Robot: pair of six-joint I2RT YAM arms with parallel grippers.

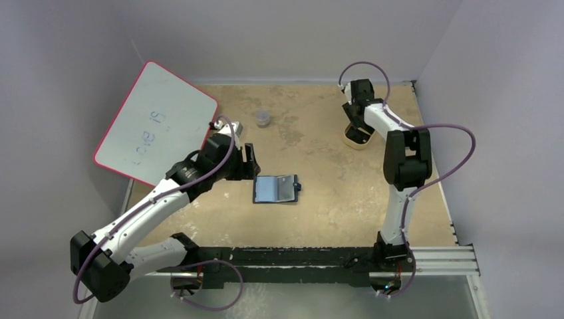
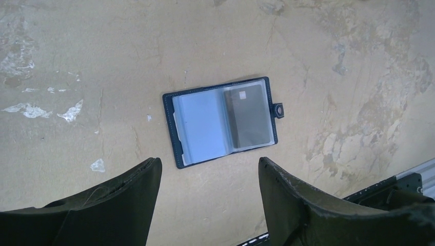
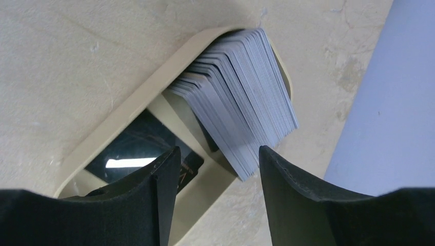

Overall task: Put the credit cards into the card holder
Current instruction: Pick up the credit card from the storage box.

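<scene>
The navy card holder [image 1: 275,189] lies open and flat on the table; in the left wrist view [image 2: 223,120] its right pocket holds a grey card [image 2: 249,115]. My left gripper [image 1: 251,162] [image 2: 208,161] is open and empty, just left of the holder and above the table. A fanned stack of pale grey-white credit cards [image 3: 241,102] leans in the tan oval tray [image 3: 169,72] [image 1: 357,137], next to a black card [image 3: 143,148] lying flat in it. My right gripper [image 1: 356,127] [image 3: 219,151] is open and empty, just over the tray's edge near the stack.
A pink-edged whiteboard [image 1: 156,123] leans at the back left. A small clear cup [image 1: 263,119] stands at the back middle. A metal rail [image 1: 332,256] runs along the near edge. Walls close in at the back and the right.
</scene>
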